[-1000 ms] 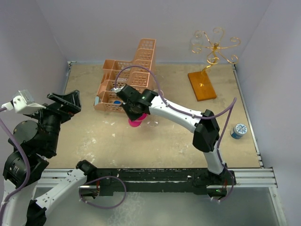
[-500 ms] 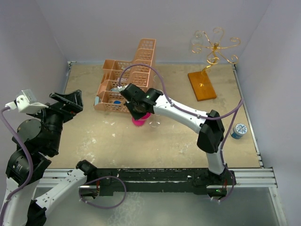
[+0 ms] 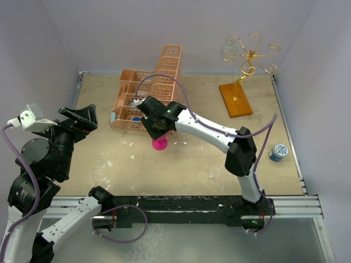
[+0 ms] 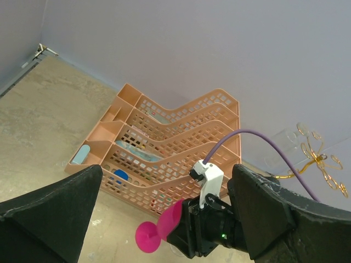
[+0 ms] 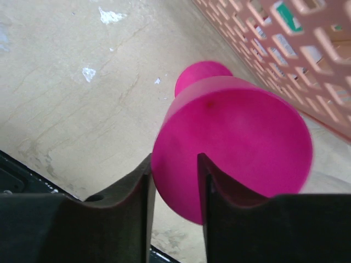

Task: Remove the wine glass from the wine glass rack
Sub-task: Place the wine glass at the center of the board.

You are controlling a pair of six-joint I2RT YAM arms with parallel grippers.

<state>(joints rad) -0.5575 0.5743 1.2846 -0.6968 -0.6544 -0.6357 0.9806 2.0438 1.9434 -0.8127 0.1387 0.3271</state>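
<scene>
With fingers (image 5: 129,213) of the right gripper (image 5: 174,159) parted only narrowly, faces the pink bowl of the wine glass (image 5: 236,137), just beside the peach basket (image 3: 147,93) and well apart from the wine glass rack (image 3: 236,99). Shows the left gripper (image 4: 167,175) spread wide.

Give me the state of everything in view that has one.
Wine glass, off the rack, tilted at the right gripper; held or not, unclear.
Right gripper, jaws slightly apart at the glass's pink bowl.
Left gripper, open, empty.
Rack, upright, away from the glass.
Basket, upright, small items inside.
</scene>
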